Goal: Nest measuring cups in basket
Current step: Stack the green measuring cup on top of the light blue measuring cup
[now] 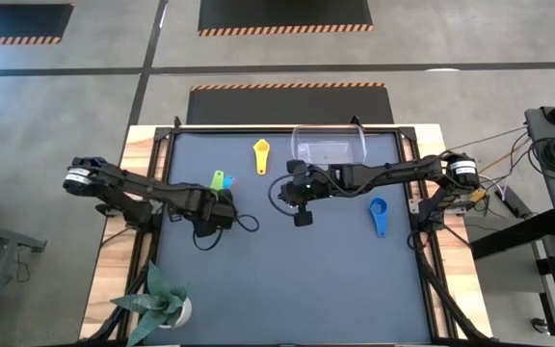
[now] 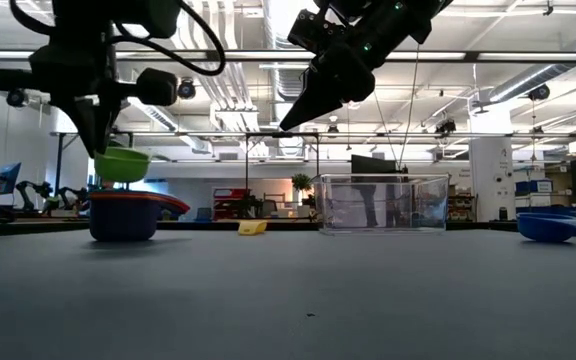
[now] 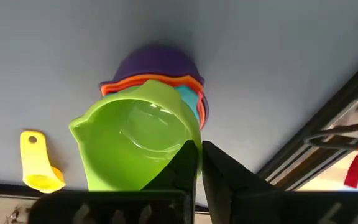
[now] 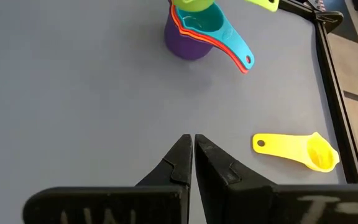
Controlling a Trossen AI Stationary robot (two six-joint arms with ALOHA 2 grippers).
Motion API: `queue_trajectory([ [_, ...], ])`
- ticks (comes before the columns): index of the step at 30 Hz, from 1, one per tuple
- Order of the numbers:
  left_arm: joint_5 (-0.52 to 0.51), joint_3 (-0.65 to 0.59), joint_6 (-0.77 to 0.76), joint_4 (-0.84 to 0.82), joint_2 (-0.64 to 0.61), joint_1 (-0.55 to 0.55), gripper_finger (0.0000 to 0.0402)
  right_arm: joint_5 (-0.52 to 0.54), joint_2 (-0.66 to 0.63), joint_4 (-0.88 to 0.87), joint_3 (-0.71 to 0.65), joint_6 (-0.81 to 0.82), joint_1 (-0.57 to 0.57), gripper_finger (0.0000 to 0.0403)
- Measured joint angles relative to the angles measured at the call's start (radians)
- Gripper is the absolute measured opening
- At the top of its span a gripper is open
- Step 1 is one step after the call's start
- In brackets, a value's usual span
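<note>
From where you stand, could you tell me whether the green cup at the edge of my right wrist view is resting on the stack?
Observer: No. The left tool is shut on the green cup, which hangs just above the stack.
Operator: Thank you. Where is the basket?
Observer: The basket stands at the table's far edge, beyond your right tool; no cup shows in it.
Operator: Is any cup outside my view?
Observer: Yes, the blue cup lies alone toward the table's right side.

Glossy plastic green cup (image 3: 135, 146), clear plastic basket (image 2: 381, 203), matt table (image 1: 287, 280).
</note>
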Motion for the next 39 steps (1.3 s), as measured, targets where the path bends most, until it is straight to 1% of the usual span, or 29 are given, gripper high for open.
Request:
queue_trajectory([
  [7, 0.002, 0.000, 0.068, 0.012, 0.001, 0.054, 0.0000, 0.000, 0.000, 0.000, 0.000, 0.000, 0.000, 0.0009],
  [10, 0.038, 0.000, 0.084, 0.017, 0.001, 0.068, 0.0000, 0.000, 0.000, 0.000, 0.000, 0.000, 0.000, 0.0009],
  [12, 0.054, 0.000, 0.086, 0.021, 0.003, 0.073, 0.0000, 0.000, 0.000, 0.000, 0.000, 0.000, 0.000, 0.0009],
  [18, 0.054, 0.000, 0.088, 0.028, 0.003, 0.076, 0.0000, 0.000, 0.000, 0.000, 0.000, 0.000, 0.000, 0.0009],
  [26, 0.054, 0.000, 0.088, 0.033, 0.003, 0.105, 0.0020, 0.000, 0.000, 0.000, 0.000, 0.000, 0.000, 0.0009],
  [39, 0.054, 0.000, 0.087, 0.039, 0.003, 0.120, 0.0022, 0.001, 0.000, 0.000, 0.000, -0.004, 0.000, 0.0009],
])
